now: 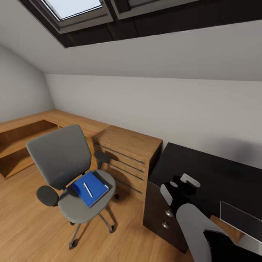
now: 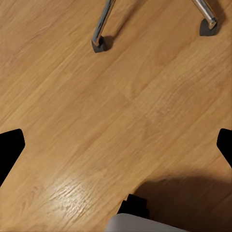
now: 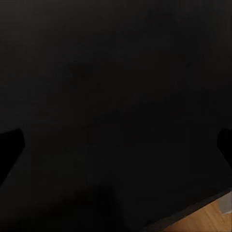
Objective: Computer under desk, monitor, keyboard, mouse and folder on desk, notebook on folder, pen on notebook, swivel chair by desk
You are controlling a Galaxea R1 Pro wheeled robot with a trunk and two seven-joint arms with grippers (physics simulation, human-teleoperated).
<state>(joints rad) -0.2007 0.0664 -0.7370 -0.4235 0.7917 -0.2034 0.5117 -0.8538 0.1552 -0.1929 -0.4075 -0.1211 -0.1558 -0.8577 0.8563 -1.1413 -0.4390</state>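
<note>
The grey swivel chair (image 1: pixel 69 171) stands on the wood floor left of the black desk (image 1: pixel 218 174), apart from it. On its seat lies a blue flat cover (image 1: pixel 91 189) with a white pen (image 1: pixel 87 189) on top. A dark grey slab (image 1: pixel 103 179) shows along the cover's far edge; which is the folder and which the notebook I cannot tell. My left gripper (image 2: pixel 116 145) is open over bare floor near two chair legs (image 2: pixel 101 29). My right gripper (image 3: pixel 116 145) is open above the dark desk top. A dark panel with a pale edge (image 1: pixel 241 218) sits at the desk's right.
A wooden drawer cabinet (image 1: pixel 127 160) stands between chair and desk. A long wooden bench with shelves (image 1: pixel 32 131) runs along the left wall. The ceiling slopes low with a skylight (image 1: pixel 72 7). One of my grey arms (image 1: pixel 193 222) crosses the desk's front corner, above its drawers (image 1: pixel 165 218).
</note>
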